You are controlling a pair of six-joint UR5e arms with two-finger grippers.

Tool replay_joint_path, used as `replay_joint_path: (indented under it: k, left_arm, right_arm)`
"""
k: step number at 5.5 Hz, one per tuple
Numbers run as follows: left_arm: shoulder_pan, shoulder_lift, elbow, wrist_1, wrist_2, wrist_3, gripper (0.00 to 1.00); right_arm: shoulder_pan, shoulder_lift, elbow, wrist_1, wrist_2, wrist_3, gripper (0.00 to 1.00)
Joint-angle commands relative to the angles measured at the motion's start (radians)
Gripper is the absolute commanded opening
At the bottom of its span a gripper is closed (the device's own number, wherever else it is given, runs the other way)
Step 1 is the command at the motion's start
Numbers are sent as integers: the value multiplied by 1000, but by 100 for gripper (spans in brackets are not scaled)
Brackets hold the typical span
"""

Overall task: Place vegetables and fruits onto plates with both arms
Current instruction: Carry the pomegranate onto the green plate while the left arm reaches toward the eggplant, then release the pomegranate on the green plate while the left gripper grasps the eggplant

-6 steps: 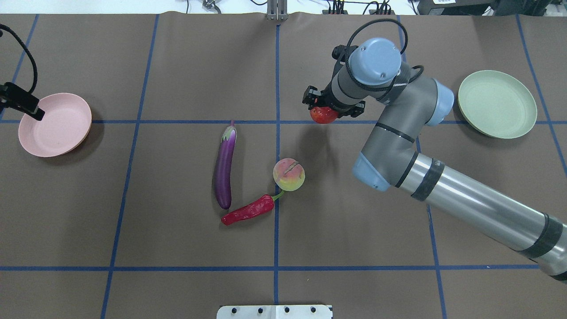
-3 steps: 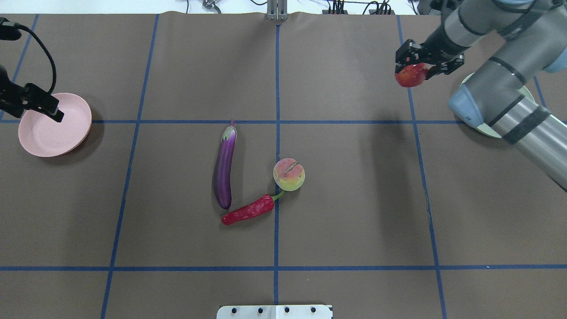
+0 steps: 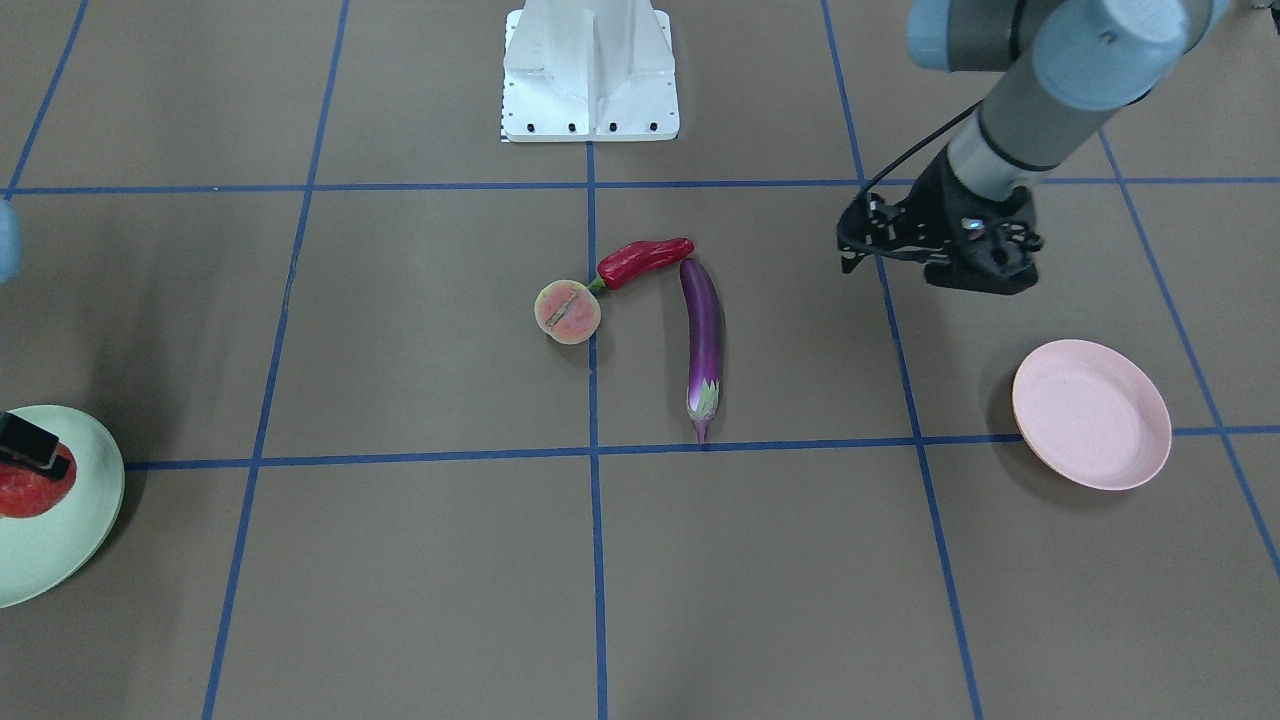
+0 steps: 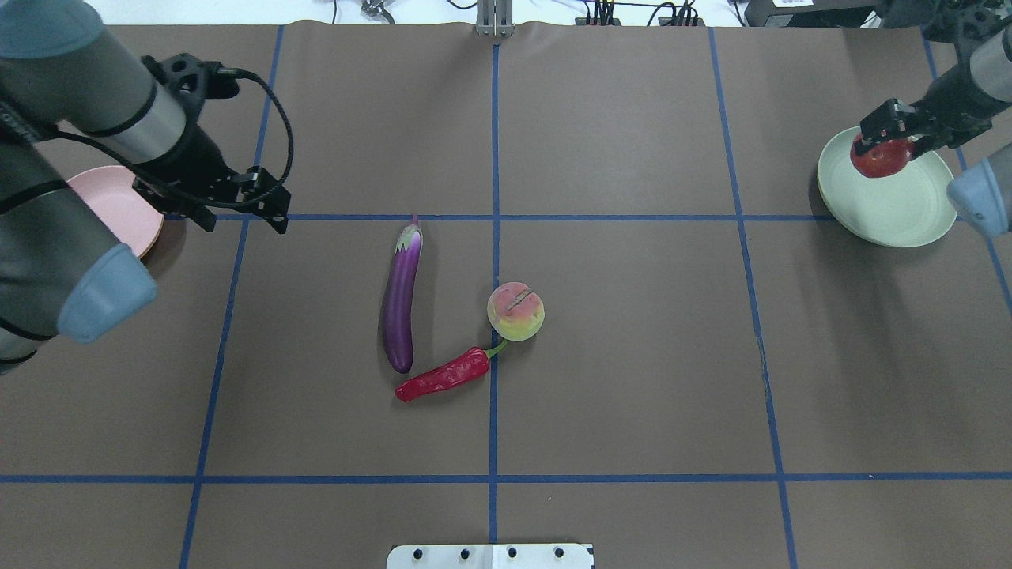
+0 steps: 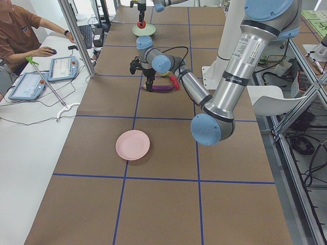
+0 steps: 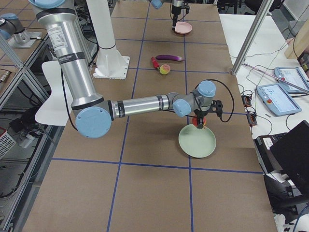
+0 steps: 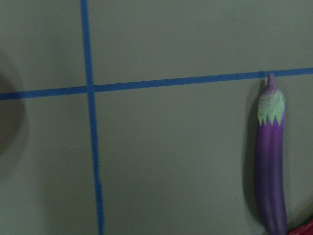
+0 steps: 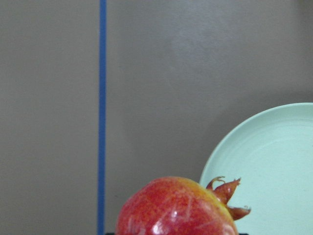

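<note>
My right gripper (image 4: pixel 883 146) is shut on the red-orange pomegranate (image 4: pixel 876 160) and holds it over the left rim of the pale green plate (image 4: pixel 897 213). The right wrist view shows the pomegranate (image 8: pixel 178 208) beside the plate (image 8: pixel 266 166). My left gripper (image 4: pixel 239 215) is open and empty, between the pink plate (image 4: pixel 118 207) and the purple eggplant (image 4: pixel 400 300). The red chili (image 4: pixel 443 375) and the peach (image 4: pixel 515 311) lie next to the eggplant at mid table. The left wrist view shows the eggplant (image 7: pixel 271 161) at the right.
The white base block (image 4: pixel 490 555) sits at the near table edge. Blue tape lines cross the brown table cover. An operator (image 5: pixel 20 30) sits by tablets (image 5: pixel 61 69) at a side desk past the table's far edge.
My right arm has carried the pomegranate from mid table to the right, over the green plate. My left arm has moved from the pink plate rightwards toward the eggplant.
</note>
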Motion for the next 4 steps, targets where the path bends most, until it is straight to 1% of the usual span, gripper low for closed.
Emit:
replay_joint_path:
  k: [1, 2, 3, 4]
  left_arm:
    - [90, -167, 195, -2, 19, -38, 100]
    - [136, -188, 263, -75, 89, -78, 100]
    - [161, -194, 360, -228, 92, -99, 96]
    - [172, -196, 405, -276, 99, -94, 95]
  right_arm:
    - [6, -67, -25, -1, -15, -94, 0]
    - [5, -73, -54, 6, -12, -101, 16]
    - [6, -76, -43, 11, -13, -99, 99]
    - [6, -62, -38, 8, -4, -101, 100]
